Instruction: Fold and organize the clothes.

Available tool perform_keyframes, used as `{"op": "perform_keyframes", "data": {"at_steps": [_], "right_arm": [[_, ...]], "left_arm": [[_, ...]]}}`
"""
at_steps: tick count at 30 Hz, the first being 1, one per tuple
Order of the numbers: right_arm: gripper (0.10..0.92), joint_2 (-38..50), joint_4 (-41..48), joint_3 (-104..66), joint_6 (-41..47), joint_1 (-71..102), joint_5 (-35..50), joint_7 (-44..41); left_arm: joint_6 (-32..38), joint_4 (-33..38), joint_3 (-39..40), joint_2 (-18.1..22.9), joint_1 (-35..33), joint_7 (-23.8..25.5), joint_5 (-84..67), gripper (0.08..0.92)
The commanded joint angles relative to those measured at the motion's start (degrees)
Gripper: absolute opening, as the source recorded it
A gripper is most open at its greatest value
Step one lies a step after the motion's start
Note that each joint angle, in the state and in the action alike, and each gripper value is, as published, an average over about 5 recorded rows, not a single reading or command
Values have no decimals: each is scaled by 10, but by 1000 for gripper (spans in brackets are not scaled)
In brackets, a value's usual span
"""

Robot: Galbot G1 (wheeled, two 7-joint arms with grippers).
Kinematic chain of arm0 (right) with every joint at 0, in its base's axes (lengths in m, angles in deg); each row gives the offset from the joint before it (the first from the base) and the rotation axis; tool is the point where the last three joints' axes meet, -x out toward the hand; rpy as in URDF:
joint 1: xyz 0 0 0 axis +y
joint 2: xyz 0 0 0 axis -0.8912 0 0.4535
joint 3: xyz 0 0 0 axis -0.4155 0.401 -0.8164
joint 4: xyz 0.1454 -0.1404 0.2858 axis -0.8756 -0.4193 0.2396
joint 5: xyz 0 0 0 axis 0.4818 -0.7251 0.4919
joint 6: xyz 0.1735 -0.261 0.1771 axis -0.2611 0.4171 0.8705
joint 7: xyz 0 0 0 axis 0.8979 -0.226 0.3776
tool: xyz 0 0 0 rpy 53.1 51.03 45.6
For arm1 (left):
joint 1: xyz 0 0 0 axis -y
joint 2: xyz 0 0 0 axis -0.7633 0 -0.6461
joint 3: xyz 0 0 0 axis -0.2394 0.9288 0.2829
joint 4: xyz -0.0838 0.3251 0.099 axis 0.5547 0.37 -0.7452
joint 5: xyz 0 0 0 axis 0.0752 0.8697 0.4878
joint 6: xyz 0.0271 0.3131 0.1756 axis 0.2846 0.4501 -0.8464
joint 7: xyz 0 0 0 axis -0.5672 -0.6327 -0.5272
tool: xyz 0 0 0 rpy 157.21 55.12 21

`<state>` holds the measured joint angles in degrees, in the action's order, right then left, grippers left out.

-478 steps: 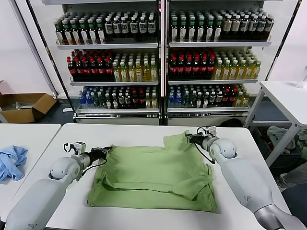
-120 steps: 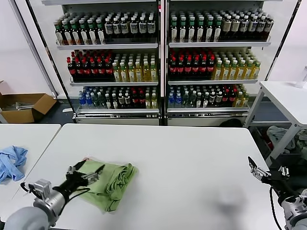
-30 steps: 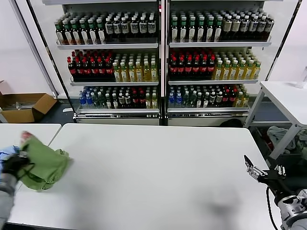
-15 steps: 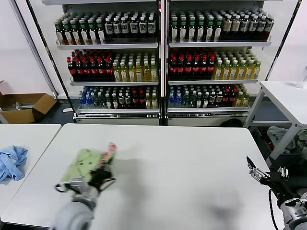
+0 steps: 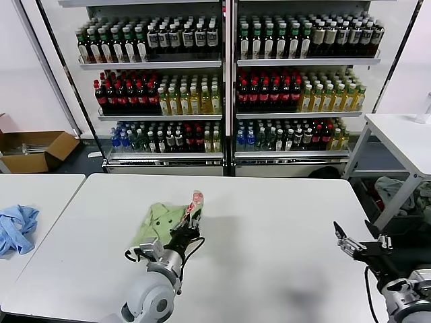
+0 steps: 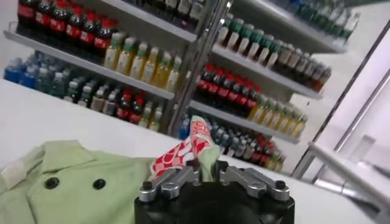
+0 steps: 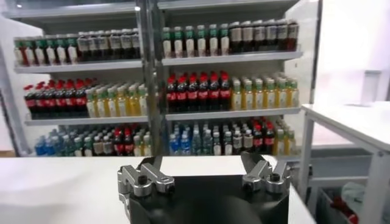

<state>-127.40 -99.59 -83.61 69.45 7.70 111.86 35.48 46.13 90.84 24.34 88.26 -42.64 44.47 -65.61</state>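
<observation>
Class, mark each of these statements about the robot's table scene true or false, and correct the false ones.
1. The left gripper pinches the green shirt. True.
2. The shirt lies spread flat across the table. False: it is bunched up in one small bundle.
3. The right gripper holds a sleeve. False: it is open and holds nothing, off by the table's right edge.
4. A light blue cloth lies on the neighbouring table to the left. True.

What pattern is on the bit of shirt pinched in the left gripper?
Red-and-white checks, on the light green shirt held by the left gripper; clearest in the left wrist view.
</observation>
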Motion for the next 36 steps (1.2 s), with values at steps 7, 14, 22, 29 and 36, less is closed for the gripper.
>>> {"op": "perform_keyframes", "data": {"at_steps": [7,14,22,29,36], "right_arm": [[823,54,0,190,84,-108,32,40],[823,68,59,353,152,-238,60,58],[823,37,206,551,152,-446,90,52],[823,-9,298,606,151,-496,101,59],[744,-19,300,621,152,-498,95,86]], "left_arm": [[64,59,-51,-25,-8,25,-47,455],[-7,46,-162,-65,-29,53,42,663],[-44,28,-270,-72,-53,97,111,817],[-38,57,-305,-62,-114,104,110,823],[-40,66,-317,-57,-126,100,88,823]]}}
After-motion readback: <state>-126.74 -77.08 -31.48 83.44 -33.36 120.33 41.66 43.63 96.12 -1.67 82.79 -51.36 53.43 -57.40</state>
